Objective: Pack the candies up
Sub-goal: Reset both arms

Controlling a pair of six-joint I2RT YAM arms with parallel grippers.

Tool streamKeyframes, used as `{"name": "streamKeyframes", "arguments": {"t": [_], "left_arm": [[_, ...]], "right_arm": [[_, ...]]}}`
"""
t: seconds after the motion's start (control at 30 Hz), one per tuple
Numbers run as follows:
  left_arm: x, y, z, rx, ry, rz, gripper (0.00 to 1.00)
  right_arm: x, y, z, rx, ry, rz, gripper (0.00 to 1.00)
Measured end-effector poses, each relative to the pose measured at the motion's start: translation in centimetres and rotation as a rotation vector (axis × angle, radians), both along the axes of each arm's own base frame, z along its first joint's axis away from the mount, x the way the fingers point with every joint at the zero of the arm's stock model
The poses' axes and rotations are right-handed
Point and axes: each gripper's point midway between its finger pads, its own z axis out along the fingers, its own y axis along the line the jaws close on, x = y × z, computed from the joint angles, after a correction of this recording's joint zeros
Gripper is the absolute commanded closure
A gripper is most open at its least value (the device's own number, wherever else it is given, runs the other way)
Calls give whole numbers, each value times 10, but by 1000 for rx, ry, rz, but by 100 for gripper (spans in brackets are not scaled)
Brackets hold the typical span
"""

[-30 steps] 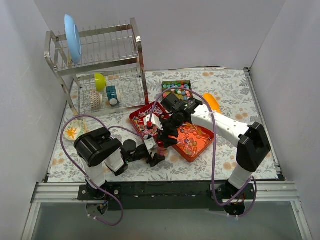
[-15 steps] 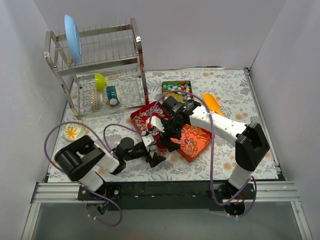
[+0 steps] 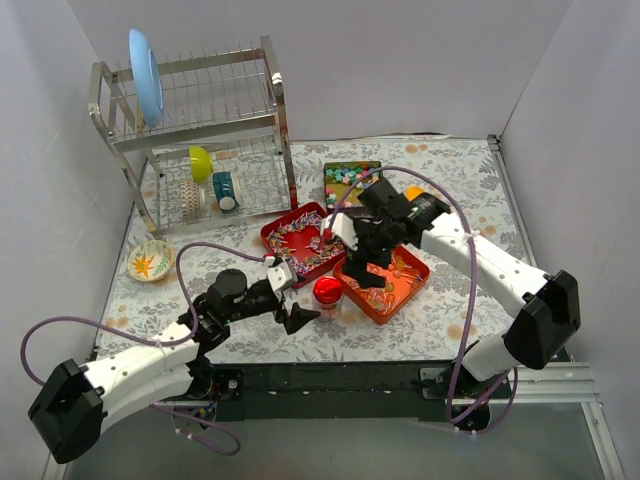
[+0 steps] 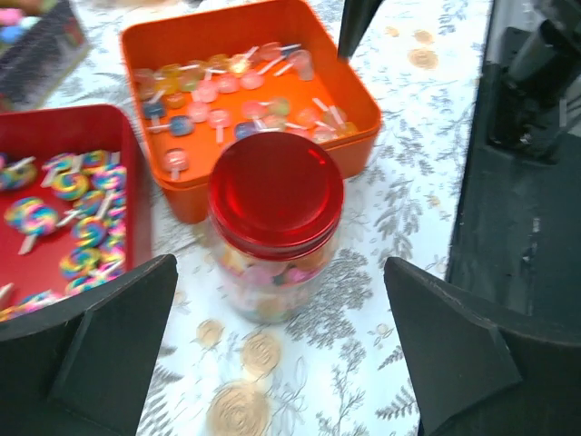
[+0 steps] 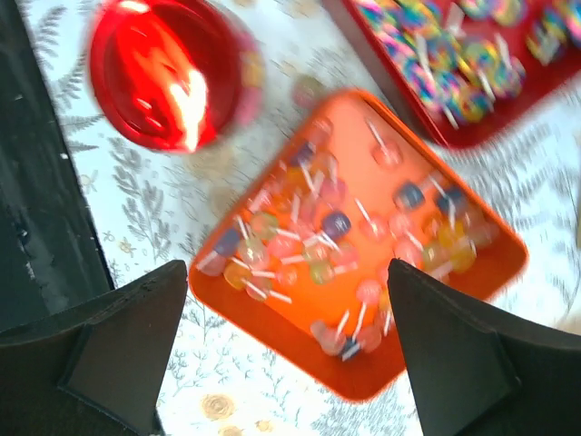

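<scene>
Candies (image 4: 259, 277) show through the clear jar (image 4: 309, 291). It stands alone on the desk (image 3: 470, 190) with its red lid (image 4: 277, 191) on, just beside the orange tray (image 4: 177, 200). More candies lie loose: clear-wrapped ones in that tray, striped ones in the red tray (image 4: 64, 116), and pastel pieces (image 3: 352, 176) farther back.

A second ago both arms crowded the jar, with the left end effector (image 3: 298, 302) at its side and the right end effector (image 3: 358, 262) over its top. Now both are released, jaws spread wide and holding nothing. The left has risen, and the jar sits framed between its fingers but apart from them. The right has pulled away and hangs over the orange tray.

I judge that the lid has been set and let go, so this jar is packed and closed. So many candies remain in the trays that either a partial fill was intended or another container is needed. None is visible.
</scene>
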Motion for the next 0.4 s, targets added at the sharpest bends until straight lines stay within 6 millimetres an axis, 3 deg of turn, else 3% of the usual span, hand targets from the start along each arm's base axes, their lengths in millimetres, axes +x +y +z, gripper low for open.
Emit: {"name": "streamKeyframes", "arguments": {"t": [0.07, 0.13, 0.23, 0.3, 0.4], "left_arm": [[5, 8, 8, 22, -22, 42, 2], [13, 18, 15, 49, -36, 104, 2], [30, 35, 24, 86, -36, 241, 2], [50, 54, 31, 97, -11, 382, 2], [80, 91, 36, 90, 47, 592, 2]], "right_arm": [[15, -20, 5, 11, -6, -99, 2], [44, -44, 8, 23, -10, -260, 2], [92, -98, 4, 6, -32, -553, 2], [117, -139, 3, -19, -70, -753, 2], [135, -180, 2, -38, -111, -952, 2]]}}
